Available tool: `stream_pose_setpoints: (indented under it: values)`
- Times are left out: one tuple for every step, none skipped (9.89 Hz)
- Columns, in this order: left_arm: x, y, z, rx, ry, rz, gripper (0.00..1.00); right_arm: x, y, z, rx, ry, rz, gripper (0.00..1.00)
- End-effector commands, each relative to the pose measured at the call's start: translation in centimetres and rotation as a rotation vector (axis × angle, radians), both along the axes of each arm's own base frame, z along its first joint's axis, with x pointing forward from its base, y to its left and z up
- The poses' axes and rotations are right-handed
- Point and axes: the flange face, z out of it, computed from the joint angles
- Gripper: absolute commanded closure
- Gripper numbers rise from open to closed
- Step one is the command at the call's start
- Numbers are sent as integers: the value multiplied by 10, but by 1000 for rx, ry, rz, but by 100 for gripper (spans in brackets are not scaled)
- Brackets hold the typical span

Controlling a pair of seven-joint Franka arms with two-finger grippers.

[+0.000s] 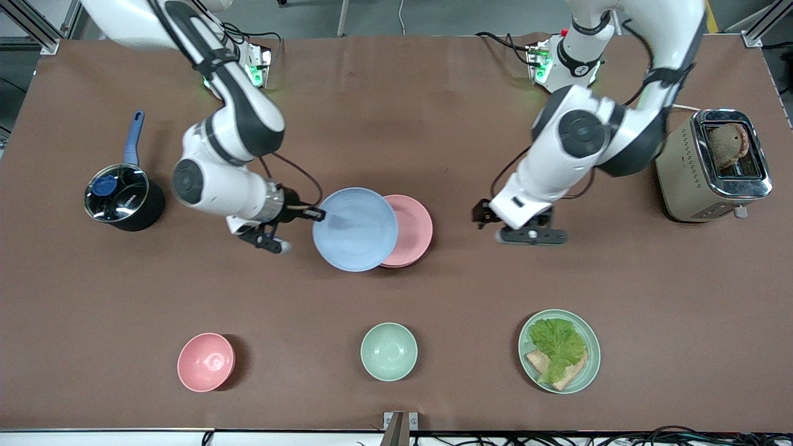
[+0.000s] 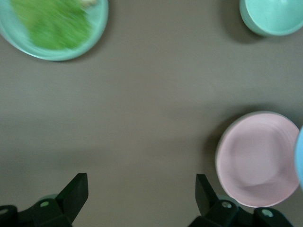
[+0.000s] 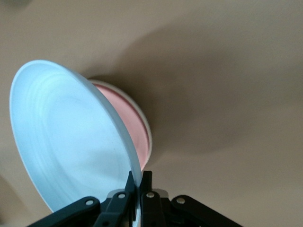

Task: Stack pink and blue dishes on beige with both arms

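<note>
Pinched at its rim, the blue plate sits between the closed fingers of the right gripper, tilted and up in the air. From those fingers it extends toward the left arm's end of the surface, overlapping the pink plate, which rests just past and below it. A pale rim beneath the pink plate in the right wrist view looks like the beige plate, though that is a judgement. Centring blue over pink calls for a further carry in that same direction. The left gripper hangs over bare surface beside the stack, fingers spread wide and empty, on the move. Nearer the front camera stand a pink bowl, a green bowl and a green plate.
</note>
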Motion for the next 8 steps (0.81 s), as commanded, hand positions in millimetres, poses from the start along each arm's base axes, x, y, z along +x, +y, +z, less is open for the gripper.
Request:
stream_pose_setpoints:
  values:
    - [-8, 60, 39, 72, -33, -17, 0, -37, 27, -12, -1, -64, -24, 99]
    - [-14, 87, 58, 104, -6, -34, 0, -39, 38, -33, 14, -70, -37, 98]
    - [-20, 119, 80, 123, 5, -30, 0, -40, 42, -43, 23, -79, -45, 98]
    - [-29, 137, 102, 135, 2, -79, 0, -44, 44, -52, 22, -76, -43, 98]
    - [-32, 167, 123, 141, -6, -114, 0, -45, 43, -59, 19, -82, -44, 97]
    - [-28, 197, 152, 137, -25, -158, 0, -47, 42, -64, 16, -82, -44, 97]
    - [-22, 208, 184, 139, -22, -181, 0, -48, 42, -68, 16, -79, -44, 97]
    - [-13, 210, 212, 142, 5, -176, 0, -52, 42, -75, 14, -90, -46, 96]
